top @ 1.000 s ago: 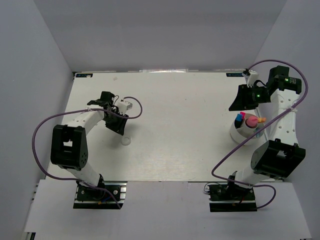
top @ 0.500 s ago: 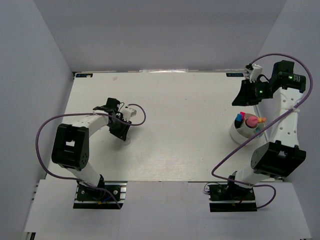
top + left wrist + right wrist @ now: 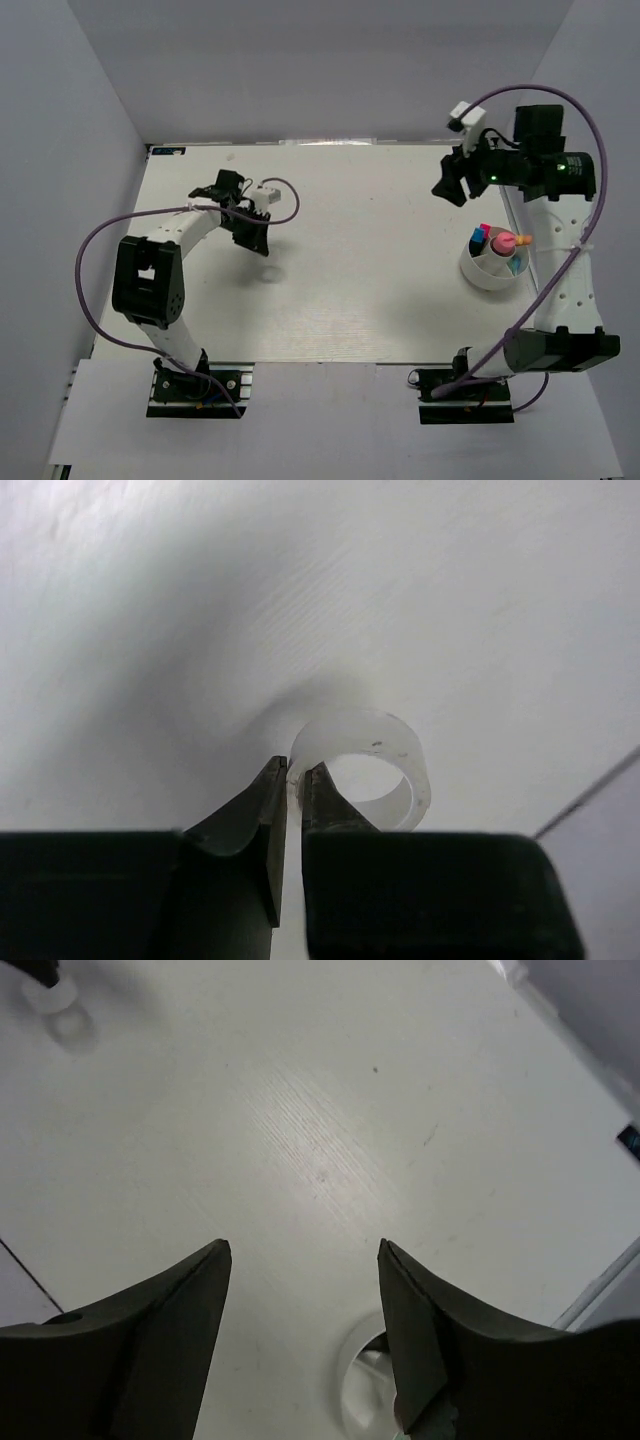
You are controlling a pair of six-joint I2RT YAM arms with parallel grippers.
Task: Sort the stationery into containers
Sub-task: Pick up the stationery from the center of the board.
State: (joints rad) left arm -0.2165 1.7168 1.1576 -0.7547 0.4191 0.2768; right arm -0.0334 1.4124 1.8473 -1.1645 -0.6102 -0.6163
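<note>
Two arms stand over your white table [image 3: 350,300]. Your right gripper [image 3: 303,1250] hangs above its far right part, jaws wide apart with nothing between them. The low white cup [image 3: 478,270] sits near it on the table's right side. Several capped markers [image 3: 503,241], pink and blue among them, stand inside that cup. Your left gripper [image 3: 296,772], left of centre, is pinched tight on the wall of the small white ring [image 3: 365,765].
</note>
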